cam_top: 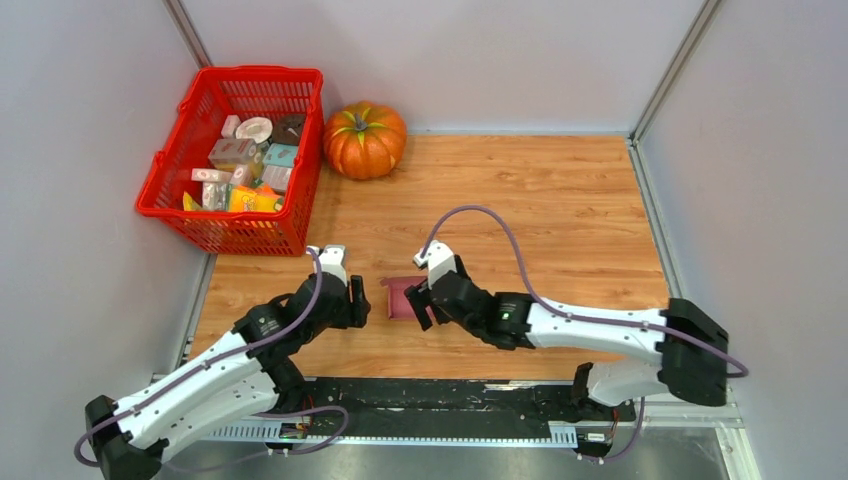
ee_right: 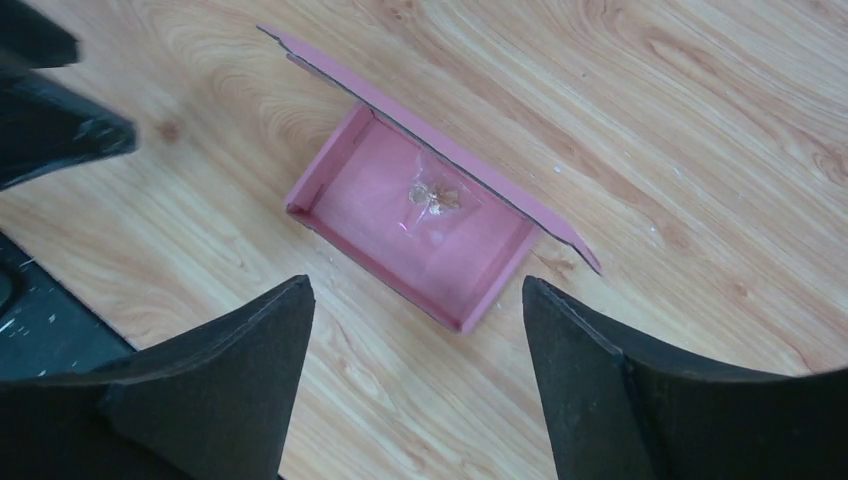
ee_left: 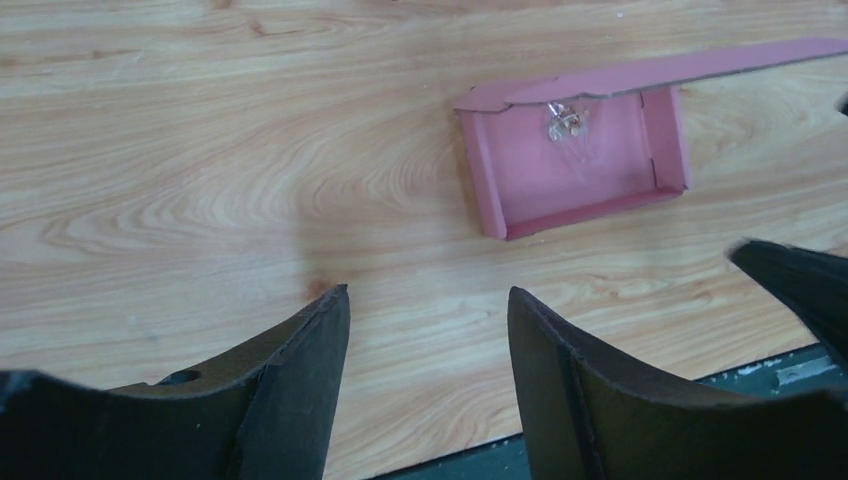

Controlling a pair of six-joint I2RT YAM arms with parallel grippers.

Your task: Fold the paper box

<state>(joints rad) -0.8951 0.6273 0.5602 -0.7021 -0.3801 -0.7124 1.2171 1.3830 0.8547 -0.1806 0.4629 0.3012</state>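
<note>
The paper box (ee_right: 420,215) sits as an open tray, its lid (ee_right: 450,150) not closed. The left hand (ee_left: 428,295) and right hand (ee_right: 415,285) are spread and empty. The next move is probably to push the lid down.

Is a small pink paper box (ee_right: 365,205) of thin card, folded up into a shallow rectangular tray. Rests flat on its base, open side up, on the wooden table (cam_top: 560,200), toward the near edge and about midway across. Shows three low walls standing: both short ends and one long side. Carries a long lid flap along the other long side (longer than the tray itself, with slanted ends), raised and not folded down over the opening. Looks the same plain pink inside and out, with darker cut edges.
</note>
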